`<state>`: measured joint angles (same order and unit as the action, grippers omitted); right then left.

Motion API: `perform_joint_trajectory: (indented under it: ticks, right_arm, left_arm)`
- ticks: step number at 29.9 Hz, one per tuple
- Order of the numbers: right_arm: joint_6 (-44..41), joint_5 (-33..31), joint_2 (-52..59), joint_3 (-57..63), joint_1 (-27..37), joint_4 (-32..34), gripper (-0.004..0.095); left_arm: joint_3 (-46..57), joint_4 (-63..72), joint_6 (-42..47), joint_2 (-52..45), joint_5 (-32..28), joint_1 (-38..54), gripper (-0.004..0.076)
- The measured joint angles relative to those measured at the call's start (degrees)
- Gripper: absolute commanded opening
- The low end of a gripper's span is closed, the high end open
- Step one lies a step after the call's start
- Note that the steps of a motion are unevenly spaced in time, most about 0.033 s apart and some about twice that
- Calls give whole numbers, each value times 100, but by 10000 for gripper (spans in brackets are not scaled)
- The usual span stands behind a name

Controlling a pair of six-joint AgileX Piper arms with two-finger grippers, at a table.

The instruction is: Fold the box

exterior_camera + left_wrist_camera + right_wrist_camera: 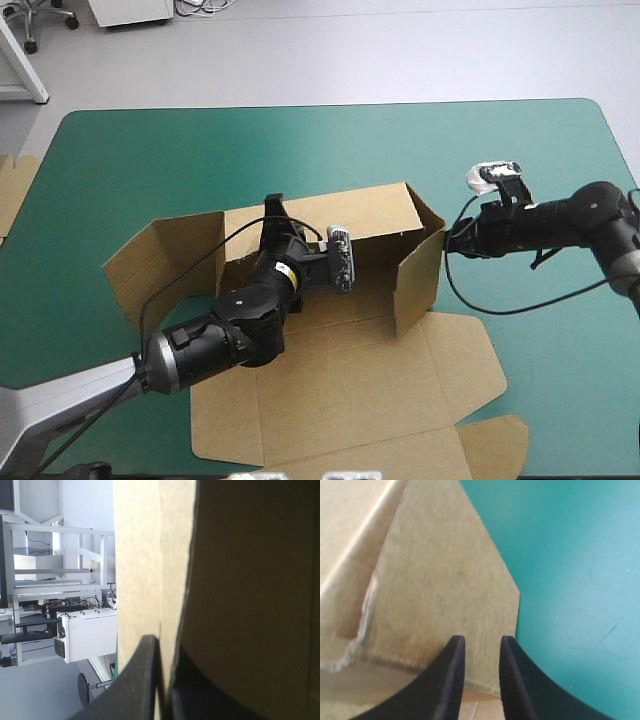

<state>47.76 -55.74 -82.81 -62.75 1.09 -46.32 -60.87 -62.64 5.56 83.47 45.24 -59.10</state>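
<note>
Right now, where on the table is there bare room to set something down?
The widest free patch is the teal-green cover between the box's raised back wall and the table's far edge. Another lies along the right edge, beyond the right hand. The middle is crowded: the box, the left hand on its wall, and flat board filling the near side.

The right gripper holds its 2 black fingers narrowly apart over a slant-cut flap of the brown box; the teal-green cover lies beside the flap.
</note>
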Motion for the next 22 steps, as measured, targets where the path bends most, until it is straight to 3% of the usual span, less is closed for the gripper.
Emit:
perform_joint_trajectory:
  ticks: [9,22]
  right_arm:
    - [1661,188,373,797,-156,-725,403]
    - [1791,151,388,874,-378,-732,411]
  left_arm:
    - [0,0,0,0,0,0,-11]
    - [0,-12,4,0,-5,0,-11]
